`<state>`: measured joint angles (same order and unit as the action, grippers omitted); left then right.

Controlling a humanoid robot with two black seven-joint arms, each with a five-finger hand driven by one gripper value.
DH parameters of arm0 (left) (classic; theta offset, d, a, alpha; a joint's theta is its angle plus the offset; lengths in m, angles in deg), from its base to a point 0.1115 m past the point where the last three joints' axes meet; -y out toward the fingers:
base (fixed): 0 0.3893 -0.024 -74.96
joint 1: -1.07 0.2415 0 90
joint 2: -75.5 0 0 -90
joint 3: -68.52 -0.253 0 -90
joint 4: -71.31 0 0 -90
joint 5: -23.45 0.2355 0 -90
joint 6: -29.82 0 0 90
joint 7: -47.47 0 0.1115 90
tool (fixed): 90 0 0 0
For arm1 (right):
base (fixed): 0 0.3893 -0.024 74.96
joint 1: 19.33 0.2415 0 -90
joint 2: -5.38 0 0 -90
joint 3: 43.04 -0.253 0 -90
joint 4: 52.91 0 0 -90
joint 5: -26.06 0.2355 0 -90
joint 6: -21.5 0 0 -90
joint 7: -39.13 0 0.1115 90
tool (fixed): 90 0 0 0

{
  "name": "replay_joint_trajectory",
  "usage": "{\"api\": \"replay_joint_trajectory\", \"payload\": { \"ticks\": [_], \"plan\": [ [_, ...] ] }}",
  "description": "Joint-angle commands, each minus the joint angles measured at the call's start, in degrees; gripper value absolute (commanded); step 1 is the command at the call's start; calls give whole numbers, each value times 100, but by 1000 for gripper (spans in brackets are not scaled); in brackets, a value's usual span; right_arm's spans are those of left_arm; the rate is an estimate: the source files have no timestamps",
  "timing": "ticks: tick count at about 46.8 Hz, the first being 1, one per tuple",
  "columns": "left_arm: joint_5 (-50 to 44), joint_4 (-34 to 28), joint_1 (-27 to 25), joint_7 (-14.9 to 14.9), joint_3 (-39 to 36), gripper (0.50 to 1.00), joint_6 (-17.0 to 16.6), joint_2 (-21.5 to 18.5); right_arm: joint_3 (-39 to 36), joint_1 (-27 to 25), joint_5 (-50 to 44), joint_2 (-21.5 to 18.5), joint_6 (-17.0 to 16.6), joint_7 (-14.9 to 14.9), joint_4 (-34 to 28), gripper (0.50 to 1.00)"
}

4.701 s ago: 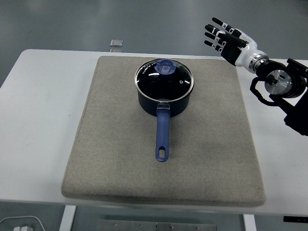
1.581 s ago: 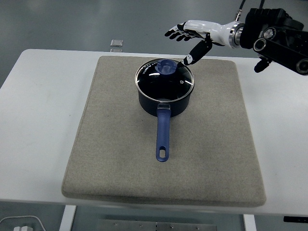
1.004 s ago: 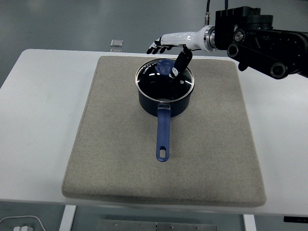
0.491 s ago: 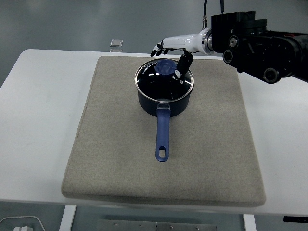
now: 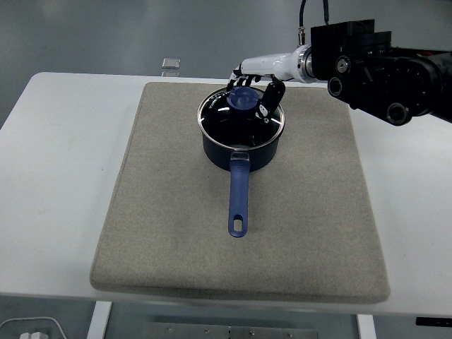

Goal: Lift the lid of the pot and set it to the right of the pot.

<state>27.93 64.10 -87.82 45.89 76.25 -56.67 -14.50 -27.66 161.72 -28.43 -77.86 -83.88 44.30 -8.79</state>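
I count one pot (image 5: 240, 141) with one glass lid (image 5: 236, 120) on it, one grey mat (image 5: 176, 212), one white bench (image 5: 56, 176), and one small object (image 5: 170, 64) beyond the bench's far edge. One hand (image 5: 256, 78) is in view.

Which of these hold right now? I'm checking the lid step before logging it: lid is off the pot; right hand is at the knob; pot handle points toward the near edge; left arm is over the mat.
1. The lid is off the pot: false, it sits on the pot.
2. The right hand is at the lid's blue knob: true.
3. The pot handle points toward the table's near edge: true.
4. The left arm is over the mat: false, it is not in view.
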Motion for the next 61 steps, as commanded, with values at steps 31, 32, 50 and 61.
{"api": "replay_joint_trajectory", "payload": {
  "ticks": [31, 32, 50, 61],
  "plan": [
    [0, 0, -5, 0, 0, 1000, 0, 0, 9, 27, 0, -44, -9, 1, 1, 697],
    [0, 0, 3, 0, -8, 1000, 0, 0, 9, 27, 0, -44, -9, 1, 1, 695],
    [0, 0, -5, 0, 0, 1000, 0, 0, 0, 88, 9, -35, -88, 19, 1, 535],
    [0, 0, -5, 0, 0, 1000, 0, 0, -9, 97, 17, -26, -97, 19, 1, 500]
  ]
}}
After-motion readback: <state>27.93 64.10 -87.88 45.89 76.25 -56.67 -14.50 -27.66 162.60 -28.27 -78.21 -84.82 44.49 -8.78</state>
